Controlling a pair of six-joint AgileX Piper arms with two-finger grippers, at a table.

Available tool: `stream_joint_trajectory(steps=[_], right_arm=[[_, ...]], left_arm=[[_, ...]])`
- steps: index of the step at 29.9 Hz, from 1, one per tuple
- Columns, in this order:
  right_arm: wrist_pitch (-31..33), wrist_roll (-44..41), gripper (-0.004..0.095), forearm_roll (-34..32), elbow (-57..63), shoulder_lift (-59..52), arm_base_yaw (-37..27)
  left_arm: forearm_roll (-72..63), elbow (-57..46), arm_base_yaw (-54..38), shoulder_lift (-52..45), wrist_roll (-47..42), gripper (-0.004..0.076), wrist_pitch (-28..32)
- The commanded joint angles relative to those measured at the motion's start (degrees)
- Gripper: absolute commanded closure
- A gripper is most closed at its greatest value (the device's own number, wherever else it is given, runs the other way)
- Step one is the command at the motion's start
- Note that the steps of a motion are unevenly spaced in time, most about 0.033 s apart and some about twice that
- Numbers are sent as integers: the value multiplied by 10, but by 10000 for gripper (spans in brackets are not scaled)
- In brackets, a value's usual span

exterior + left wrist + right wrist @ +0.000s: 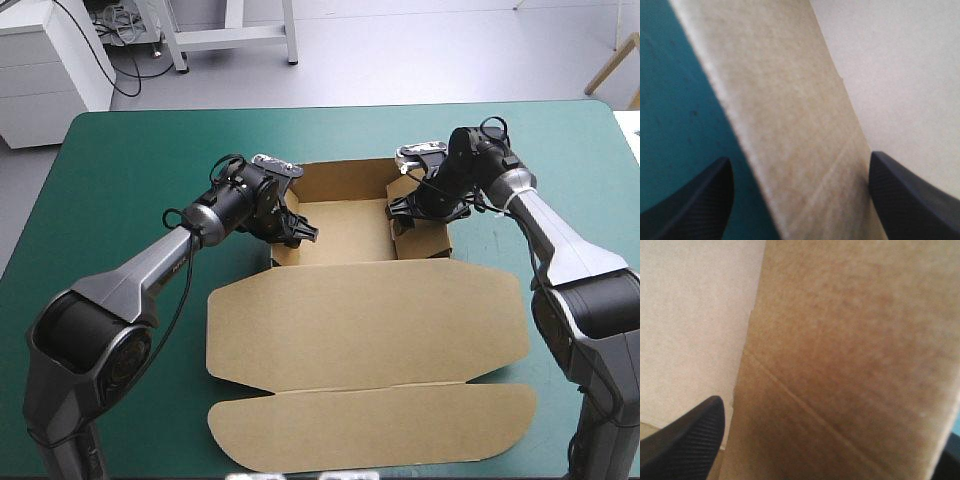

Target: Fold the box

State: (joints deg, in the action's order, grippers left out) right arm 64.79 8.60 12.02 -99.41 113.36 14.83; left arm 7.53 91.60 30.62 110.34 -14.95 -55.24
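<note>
box (345,232) walls raised, lid (370,320) flat; left claw (298,232), right claw (398,215) at side walls

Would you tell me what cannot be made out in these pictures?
High view: the right gripper covers part of the box's right wall, hiding its tuck.
High view: the left gripper hides where it meets the left wall.
Right wrist view: the board hides nearly all of one finger.
Both wrist views: the board is near and blurred; which wall it is cannot be told from them alone.
</note>
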Motion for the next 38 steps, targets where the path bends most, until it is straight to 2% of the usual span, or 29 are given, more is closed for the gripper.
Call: stream_joint_trajectory(steps=[1,7,12,21,25,28,36,38], right_arm=[[-5,7,21,9,-19,-46,0],[-19,8,21,-15,-33,-99,-1],[-17,8,21,-40,-57,-149,-1],[-26,8,21,-78,-65,-241,-1],[-25,3,21,-78,-65,-257,-1],[-24,2,21,-70,-65,-257,-1],[-20,1,21,-46,-62,-242,-1],[-17,1,21,-44,-62,-233,-1]], left_arm=[[-17,11,7,-34,-15,159,8],[12,15,7,-79,-15,159,11],[36,37,7,-121,-12,159,-11],[45,68,7,-249,51,160,-36],[59,68,7,-306,52,192,-51],[60,68,7,-349,78,290,-74],[98,68,7,-415,110,685,-191],[96,60,7,-425,114,732,-189]])
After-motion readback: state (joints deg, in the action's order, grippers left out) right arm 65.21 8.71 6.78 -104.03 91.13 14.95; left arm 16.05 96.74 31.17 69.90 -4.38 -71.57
